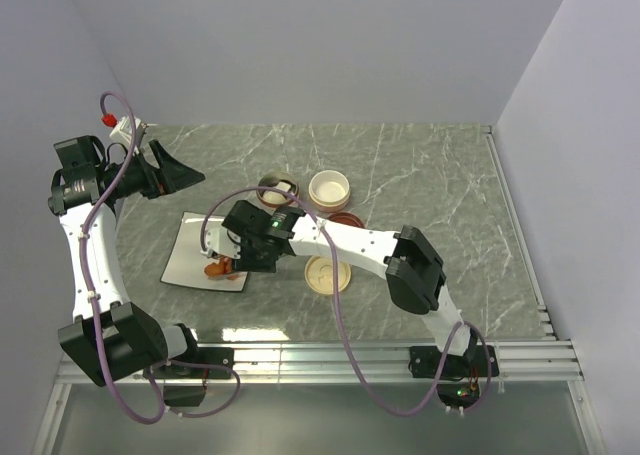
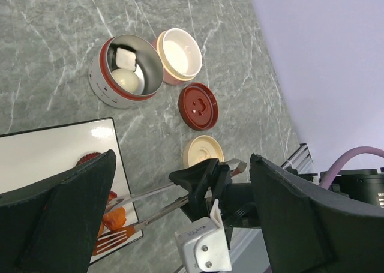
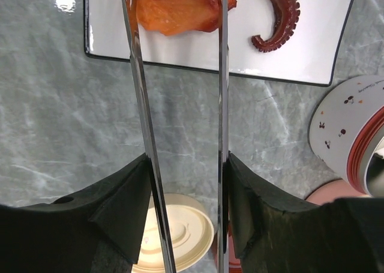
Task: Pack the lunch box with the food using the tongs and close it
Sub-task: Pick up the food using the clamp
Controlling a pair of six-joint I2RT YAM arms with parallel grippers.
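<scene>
The right gripper (image 3: 186, 216) is closed on the tongs (image 3: 141, 135), one pad pressed against the outside of each slim arm, partway along their length. The arms are held apart, and their tips are set on either side of an orange piece (image 3: 174, 9) lying near the edge of the plate (image 3: 300, 54). Whether the tips touch it cannot be told. A dark red tentacle (image 3: 279, 18) lies beside it on the plate.

The orange piece is judged light, soft and perhaps greasy, so it is best taken across its broad middle with a gentle squeeze. A hard pinch could crush it or let it slip out. The smooth metal arms may also slide in the pads.

Beyond the plate stands the tin (image 2: 99, 84), with an egg (image 2: 124, 79) and a white block (image 2: 126, 57) inside. The left gripper (image 1: 185, 175) is spread wide and empty, off to the left of the plate.
</scene>
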